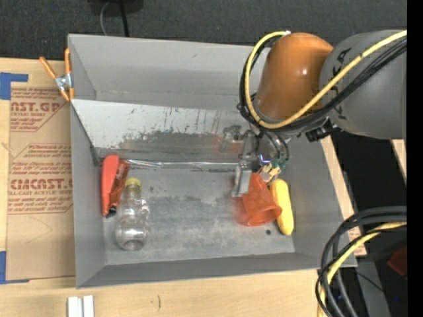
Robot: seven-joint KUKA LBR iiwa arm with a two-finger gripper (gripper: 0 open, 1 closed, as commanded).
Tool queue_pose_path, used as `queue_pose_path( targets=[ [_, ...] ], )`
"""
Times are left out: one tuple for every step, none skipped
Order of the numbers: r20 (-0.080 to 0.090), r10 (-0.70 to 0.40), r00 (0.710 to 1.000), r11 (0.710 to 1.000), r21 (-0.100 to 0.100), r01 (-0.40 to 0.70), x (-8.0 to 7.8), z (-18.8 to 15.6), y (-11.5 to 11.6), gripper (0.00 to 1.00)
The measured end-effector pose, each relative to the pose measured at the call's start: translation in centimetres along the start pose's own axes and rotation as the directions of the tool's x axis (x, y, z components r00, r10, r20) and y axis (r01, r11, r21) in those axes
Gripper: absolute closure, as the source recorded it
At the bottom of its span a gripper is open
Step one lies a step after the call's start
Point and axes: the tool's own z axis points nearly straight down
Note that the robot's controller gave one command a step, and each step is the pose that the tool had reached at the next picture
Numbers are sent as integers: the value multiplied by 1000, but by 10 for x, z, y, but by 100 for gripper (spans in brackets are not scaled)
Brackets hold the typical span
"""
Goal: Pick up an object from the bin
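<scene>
At right end of bin floor, gripper (244,179) low, right against upper edge of orange-red translucent cup (258,207). Jaws open or closed: cannot tell from this angle. Cup's wider end points toward near wall. Yellow banana-shaped thing (284,209) just right of cup, touching it. Above gripper: orange wrist cover (291,78), yellow cables (249,68) looped round it. Well apart, at left end of grey bin (198,266): clear bottle (132,222) with yellow cap (133,184); orange-red tool (109,183) just beside bottle's neck, by left wall.
</scene>
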Motion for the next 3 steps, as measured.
queue_pose_path(
  targets=[
    [8, 0, 1000, 1000, 0, 0, -1, -5, 0, 0],
    [7, -19, 1000, 1000, -2, 19, 15, 8, -39, 0],
    [11, 15, 1000, 1000, 4, -15, 16, 48, -68, 0]
  ],
)
